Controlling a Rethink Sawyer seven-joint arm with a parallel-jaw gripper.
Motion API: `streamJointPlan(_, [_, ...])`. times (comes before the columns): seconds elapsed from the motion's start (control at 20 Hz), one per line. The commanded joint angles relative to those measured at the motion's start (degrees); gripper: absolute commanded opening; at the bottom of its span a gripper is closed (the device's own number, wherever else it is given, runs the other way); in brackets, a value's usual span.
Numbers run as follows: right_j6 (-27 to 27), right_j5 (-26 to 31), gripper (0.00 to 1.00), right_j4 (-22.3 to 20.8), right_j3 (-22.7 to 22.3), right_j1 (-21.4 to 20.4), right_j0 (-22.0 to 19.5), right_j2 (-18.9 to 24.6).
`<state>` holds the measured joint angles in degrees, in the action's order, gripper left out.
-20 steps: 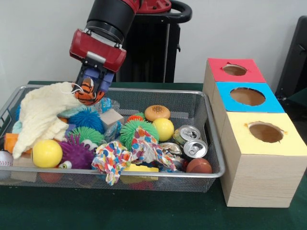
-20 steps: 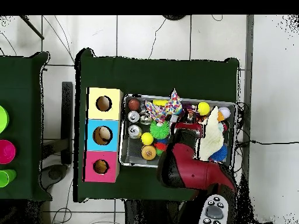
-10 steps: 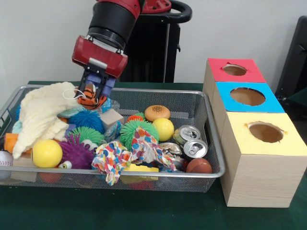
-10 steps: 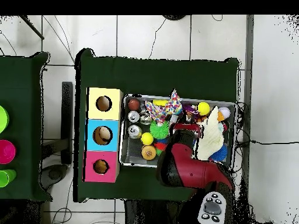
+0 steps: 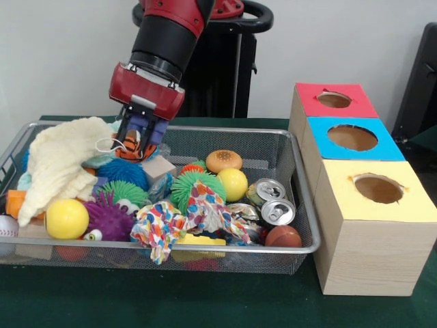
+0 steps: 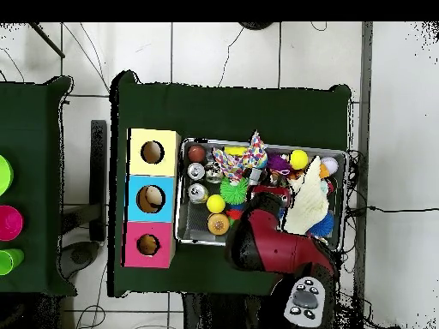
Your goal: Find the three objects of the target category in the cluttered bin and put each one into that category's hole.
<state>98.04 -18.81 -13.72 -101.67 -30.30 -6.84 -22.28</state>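
My gripper point(image 5: 140, 139) hangs over the back left of the wire bin point(image 5: 205, 128), shut on an orange, black-striped soft toy point(image 5: 134, 146) that is held just above the clutter. A cream cloth point(image 5: 58, 164) lies right beside the toy on its left. In the overhead view the red arm point(image 6: 266, 240) covers the gripper and the toy. The bin holds two yellow balls point(image 5: 67, 219) point(image 5: 233, 183), a burger toy point(image 5: 224, 160), two cans point(image 5: 278, 212), a brown ball point(image 5: 283, 236) and several spiky balls point(image 5: 108, 217).
Right of the bin stand three boxes with round holes on top: red point(image 5: 355, 108) farthest, blue point(image 5: 387, 147) in the middle, yellow point(image 5: 410, 205) nearest. A patterned cloth point(image 5: 181, 222) lies at the bin's front. A baseball point(image 5: 7, 225) sits at the left end.
The gripper has moved a little to the right and lower with the striped toy still in it. The bin's contents have not shifted.
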Motion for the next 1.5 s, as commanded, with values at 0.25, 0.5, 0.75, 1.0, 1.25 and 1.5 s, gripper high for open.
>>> streamJointPlan(0.25, [11.0, 18.6, 0.00, 8.1, -3.7, 2.3, 4.3, 1.2])
streamJointPlan(0.5, [11.2, 16.7, 1.00, 6.5, -3.8, 2.7, 4.4, 1.2])
streamJointPlan(0.75, [10.9, 16.2, 1.00, 6.1, -3.9, 2.8, 4.6, 1.1])
streamJointPlan(1.0, [10.3, 16.5, 1.00, 5.9, -2.9, 2.9, 4.1, 1.9])
streamJointPlan(1.25, [10.6, 16.9, 1.00, 6.1, -3.7, 1.8, 2.7, 3.7])
streamJointPlan(1.5, [8.9, 18.8, 1.00, 5.2, -3.1, 2.1, 0.0, 7.2])
